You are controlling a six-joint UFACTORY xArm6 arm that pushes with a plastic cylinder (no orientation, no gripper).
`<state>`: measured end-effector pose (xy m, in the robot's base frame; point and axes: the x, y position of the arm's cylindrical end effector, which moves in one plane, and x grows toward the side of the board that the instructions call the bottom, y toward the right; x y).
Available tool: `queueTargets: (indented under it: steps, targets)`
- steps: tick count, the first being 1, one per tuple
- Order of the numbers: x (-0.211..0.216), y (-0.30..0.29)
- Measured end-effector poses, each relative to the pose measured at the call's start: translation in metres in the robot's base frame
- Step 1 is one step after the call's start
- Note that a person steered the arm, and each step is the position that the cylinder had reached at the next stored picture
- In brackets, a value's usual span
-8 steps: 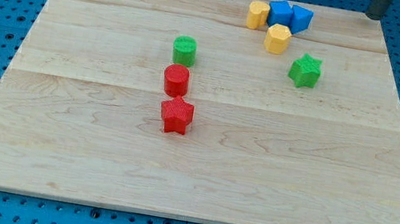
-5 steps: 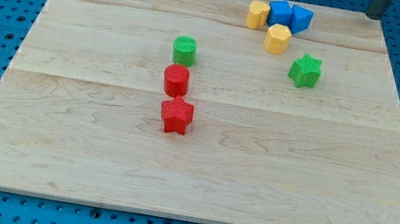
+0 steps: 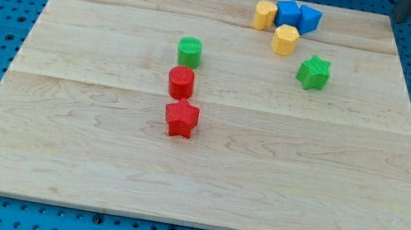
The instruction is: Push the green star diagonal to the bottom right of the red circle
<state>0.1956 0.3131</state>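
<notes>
1. Green star-shaped plastic block (image 3: pixel 313 72) lies flat on the pale wooden counter (image 3: pixel 203 181), in the upper right part of the board, with bare wood all around it
2. The nearest neighbour of the green star is a yellow hexagonal block (image 3: pixel 285 40), up and to the view's left of it, near but apart
3. Above that sit three more blocks in a tight row near the view's top edge: a second yellow block (image 3: pixel 265 15), rounded in shape, then a blue cube-like block (image 3: pixel 288 13), then a blue block (image 3: pixel 309 19) with a pointed outline; the three look to be touching
4. The red circle, a short red cylinder block (image 3: pixel 181 82), stands well apart to the view's left of the green star and somewhat lower
5. A green cylinder block (image 3: pixel 189 50) is just above the red circle, and a red star-shaped block (image 3: pixel 181 118) just below it, the three forming a near-vertical line
6. My tip (image 3: pixel 402 17) is at the view's top right corner, by the counter's edge, well apart from the green star and touching no block
7. There is no claw on this arm, only the dark rod, so I cannot tell any claw state
</notes>
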Motion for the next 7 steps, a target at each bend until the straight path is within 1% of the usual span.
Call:
queueTargets:
  steps: [2,3,4,6,7]
  targets:
    - [0.008,0.011]
    - [0.041,0.012]
    - [0.062,0.010]
    - [0.062,0.002]
    - [0.075,0.002]
